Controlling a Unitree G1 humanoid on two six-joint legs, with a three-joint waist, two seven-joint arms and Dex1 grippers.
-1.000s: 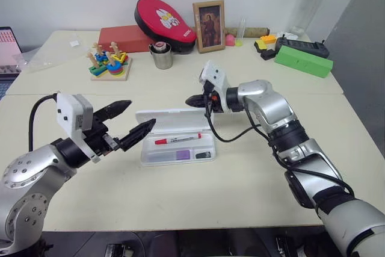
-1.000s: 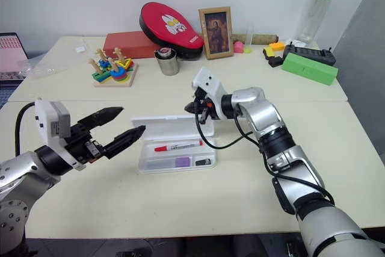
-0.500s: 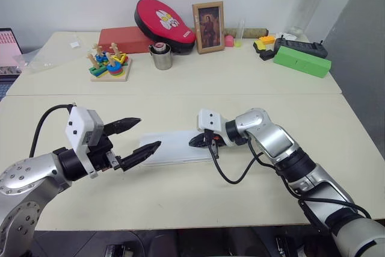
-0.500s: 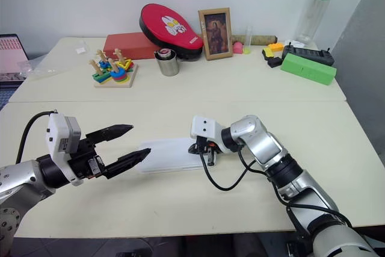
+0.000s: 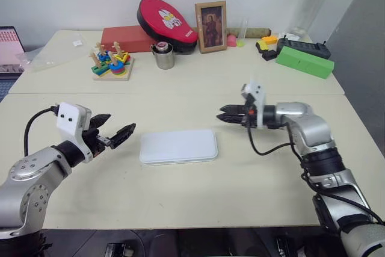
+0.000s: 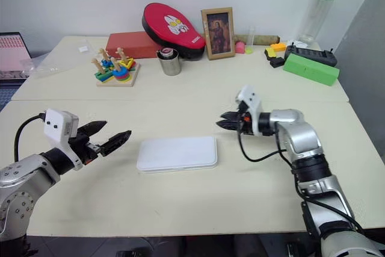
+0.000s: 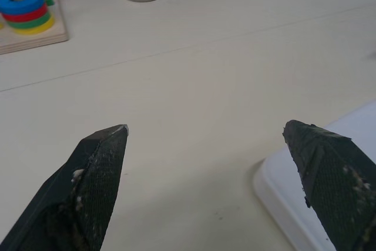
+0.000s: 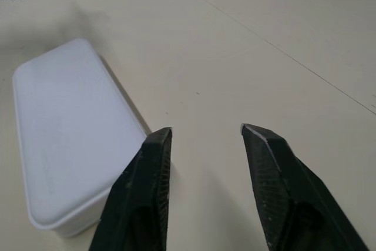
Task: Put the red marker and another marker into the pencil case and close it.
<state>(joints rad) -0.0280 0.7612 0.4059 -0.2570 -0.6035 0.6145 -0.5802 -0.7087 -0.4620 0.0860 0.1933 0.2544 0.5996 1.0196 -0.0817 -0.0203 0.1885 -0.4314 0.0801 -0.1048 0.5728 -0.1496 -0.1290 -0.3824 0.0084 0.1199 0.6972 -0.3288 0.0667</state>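
Nearest on table (image 5: 252, 179), pencil case (image 5: 178, 146) is seen lying flat, lid shut, markers presumably hidden inside; left gripper (image 5: 112, 135) is held spread wide beside its left end, empty; right gripper (image 5: 227, 114) is parted, empty, just beyond right corner; task judged complete; clutter is kept farther back.

The flat white plastic rectangular pencil case (image 6: 177, 153) lies closed at the centre of the frame on the pale counter (image 6: 180, 203). At left, the left hand (image 6: 111, 136) hovers beside it with its black fingers spread, touching nothing. Right of centre, the right hand (image 6: 224, 120) points toward the case from above its right end, fingers slightly parted and empty. Along the upper edge stand a red oval pouch (image 6: 171, 29), a framed picture (image 6: 218, 24) and a green box (image 6: 311, 68).
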